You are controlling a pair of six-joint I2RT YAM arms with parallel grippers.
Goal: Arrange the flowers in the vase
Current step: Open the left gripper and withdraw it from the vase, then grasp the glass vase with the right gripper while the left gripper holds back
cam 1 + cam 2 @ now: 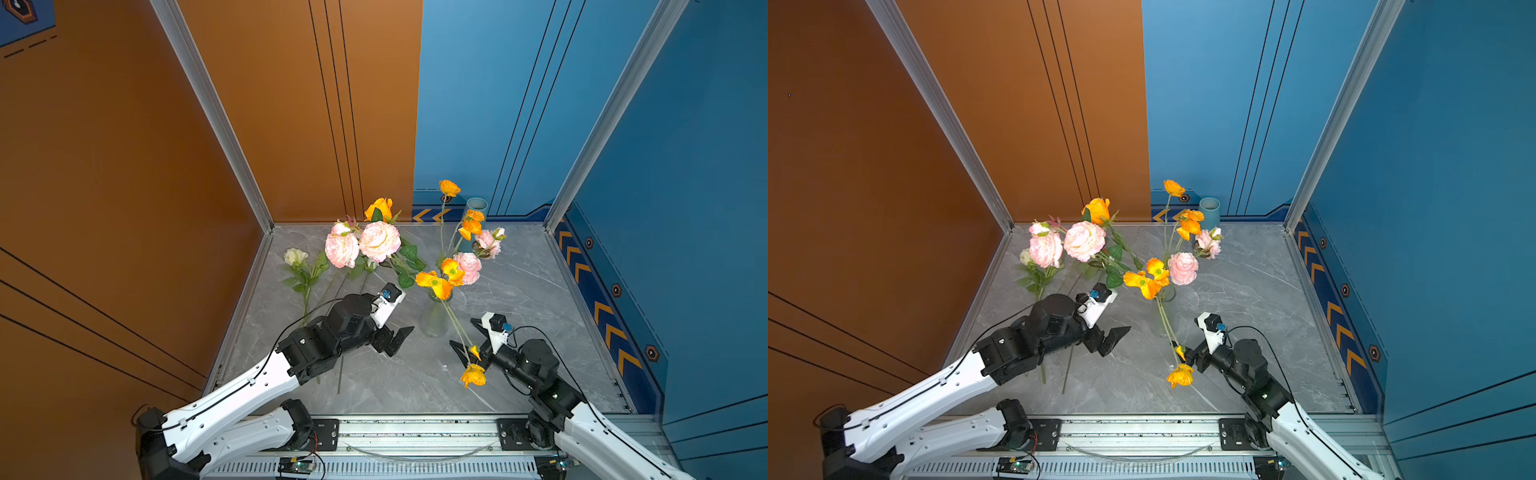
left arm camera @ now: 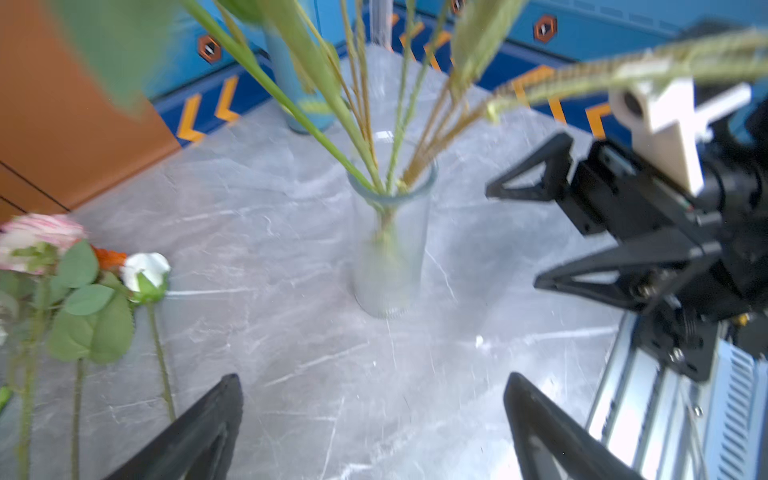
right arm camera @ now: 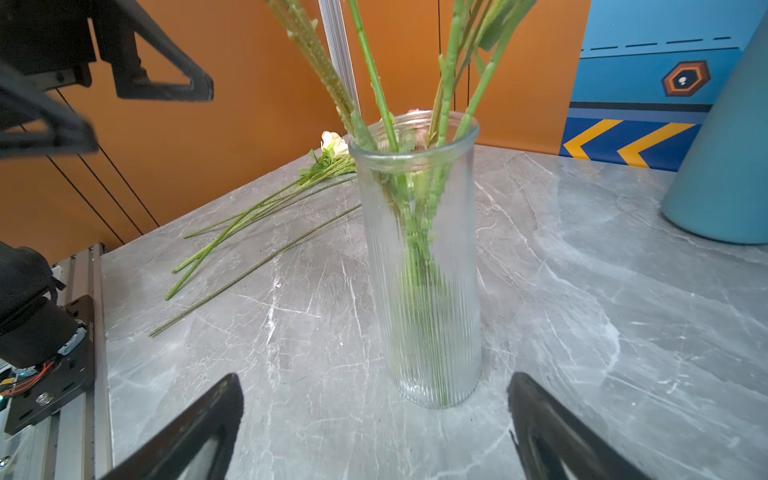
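right wrist view gives the closest look at the tall clear ribbed glass vase (image 3: 419,270): it stands upright on the grey marbled bench (image 3: 623,332), and the green stems of the artificial flowers (image 3: 376,83) crowd into its mouth and fan out above the rim. in both top views the vase sits mid-bench between the two arms. orange poppy-like blooms (image 1: 434,284) and a ruffled pink bloom (image 1: 468,267) hang just over its mouth, and more orange and pink heads rise behind. two large pink-and-cream roses (image 1: 379,241) and an orange rose (image 1: 379,209) lean out high on the left. one long fuzzy stem droops forward, its orange bloom (image 1: 473,375) hanging near the right arm.

other flowers lie flat on the bench to the left of the vase, apart from it: a cream-white rose (image 1: 295,256) and bare green stems that run under the left arm. the left wrist view also shows a pink-and-white bloom (image 2: 37,241) lying near that rose.

the left fingers (image 2: 199,436) are spread wide and hold nothing, facing the vase from the left. the right fingers (image 3: 199,432) are likewise spread wide and empty, facing it from the right. a teal tapered container (image 1: 476,205) stands by the back wall.
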